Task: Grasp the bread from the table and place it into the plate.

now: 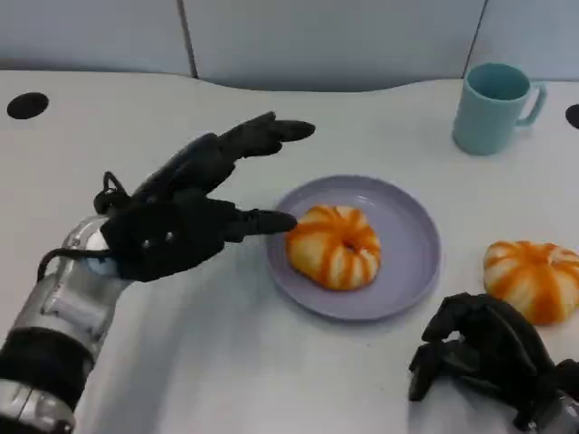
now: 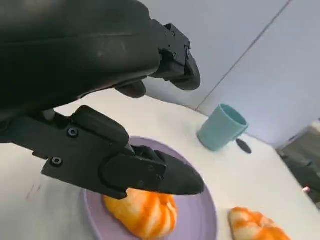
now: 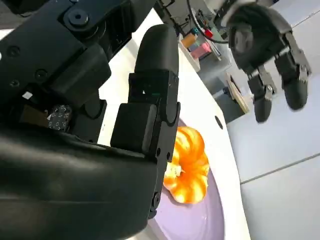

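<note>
I am finding no readable text, label, brand, number or sign on anything before me. In the right wrist view, a small white patch and a dotted round pad on my own black hand are showing, but nothing on them is legible.

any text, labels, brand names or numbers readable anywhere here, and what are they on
No readable text in any view.
Teal mug: plain, no print.
Purple plate and both breads: no markings.
Small white sticker on the right hand's shell: too small to read.
Clutter on the far desk: too blurred to read.
</note>
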